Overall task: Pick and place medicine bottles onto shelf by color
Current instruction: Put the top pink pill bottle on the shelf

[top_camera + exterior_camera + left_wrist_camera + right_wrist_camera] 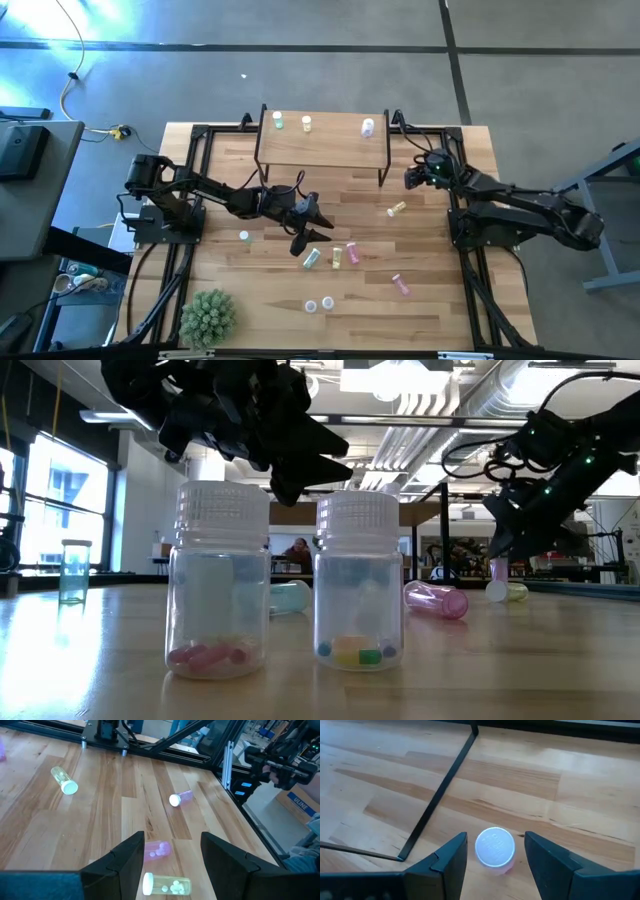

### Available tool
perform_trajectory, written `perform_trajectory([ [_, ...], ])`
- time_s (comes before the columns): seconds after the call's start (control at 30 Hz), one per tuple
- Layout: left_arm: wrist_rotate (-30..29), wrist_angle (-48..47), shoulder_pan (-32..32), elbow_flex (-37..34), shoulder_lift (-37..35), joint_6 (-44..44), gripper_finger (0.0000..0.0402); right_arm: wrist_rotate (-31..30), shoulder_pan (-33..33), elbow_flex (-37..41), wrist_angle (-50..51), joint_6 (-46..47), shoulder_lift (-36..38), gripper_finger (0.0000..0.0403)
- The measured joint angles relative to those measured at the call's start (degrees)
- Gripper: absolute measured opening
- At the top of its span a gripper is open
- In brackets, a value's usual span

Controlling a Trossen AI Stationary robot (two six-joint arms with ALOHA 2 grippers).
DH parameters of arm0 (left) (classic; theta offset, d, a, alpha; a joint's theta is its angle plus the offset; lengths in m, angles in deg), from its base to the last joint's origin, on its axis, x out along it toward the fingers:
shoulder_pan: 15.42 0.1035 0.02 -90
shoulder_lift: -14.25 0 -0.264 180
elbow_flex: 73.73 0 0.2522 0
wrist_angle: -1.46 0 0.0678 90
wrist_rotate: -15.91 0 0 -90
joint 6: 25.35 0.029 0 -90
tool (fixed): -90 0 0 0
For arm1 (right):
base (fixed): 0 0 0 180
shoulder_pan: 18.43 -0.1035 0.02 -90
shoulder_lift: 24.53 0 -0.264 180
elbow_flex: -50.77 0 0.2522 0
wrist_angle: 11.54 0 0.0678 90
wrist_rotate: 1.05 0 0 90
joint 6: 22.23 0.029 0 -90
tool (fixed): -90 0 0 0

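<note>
While our left gripper (pixel 318 231) hangs released over the lying pink bottle (pixel 157 849) and yellow bottle (pixel 167 885) mid-bench, we should lower it centred on one only. Our right gripper (pixel 495 851), also released, waits above a standing bottle (pixel 495 847) beside the shelf (pixel 325 143).

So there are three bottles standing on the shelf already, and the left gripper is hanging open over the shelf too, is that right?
Not quite. Three bottles do stand on the shelf, but the high view shows the open left gripper in front of the shelf, over the bottles lying on the table, not over the shelf.
</note>
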Motion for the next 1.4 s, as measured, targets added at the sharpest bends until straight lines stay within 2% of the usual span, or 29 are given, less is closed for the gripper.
perform_trajectory([
  [0.3, 0.0, 0.0, 0.0, 0.0, 0.0, 0.0, 0.0186, 0.2, 0.0, 2.7, -3.7, -2.5, 0.0, 0.0183],
  [0.73, 0.0, -0.1, 0.0, 0.0, 0.0, 0.0, 0.0186, 0.7, 0.0, 2.7, -3.5, -3.2, 0.0, 0.0112],
  [0.87, 0.0, -0.9, 0.0, 0.0, 0.0, -0.1, 0.0186, 0.8, 0.0, 2.7, -3.5, -3.1, 0.0, 0.0103],
  [1.0, 0.0, -2.9, 0.0, 0.0, 0.0, -0.1, 0.0186, 3.4, -0.2, 2.6, -3.5, -1.4, 0.1, 0.0101],
  [1.4, 0.0, -5.2, 1.3, 0.0, 0.0, -0.1, 0.0186, 4.7, -11.3, 2.4, -2.9, 2.5, 0.2, 0.0099],
])
